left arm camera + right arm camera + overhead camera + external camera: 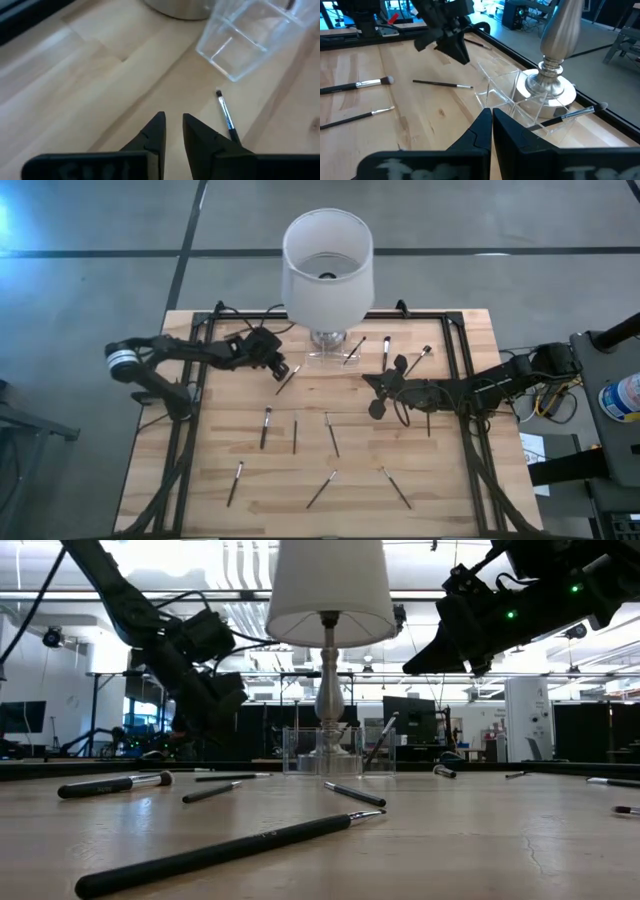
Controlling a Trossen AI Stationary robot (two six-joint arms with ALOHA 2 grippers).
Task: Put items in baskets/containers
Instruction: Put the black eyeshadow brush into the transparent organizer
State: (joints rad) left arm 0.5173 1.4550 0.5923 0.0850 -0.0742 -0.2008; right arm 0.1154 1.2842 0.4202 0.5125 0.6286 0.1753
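Wooden desk boards carry the scene: the left gripper, fingers slightly apart and holding nothing, hovers near the far edge beside one brush whose handle its fingers cut off. Just beyond sits the clear holder, partly out of frame, at the lamp base. Right gripper, fingers together, hangs near it; other brushes lie scattered toward the near edge.

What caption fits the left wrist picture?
Left gripper, fingers slightly apart and empty, beside a brush near the clear holder.
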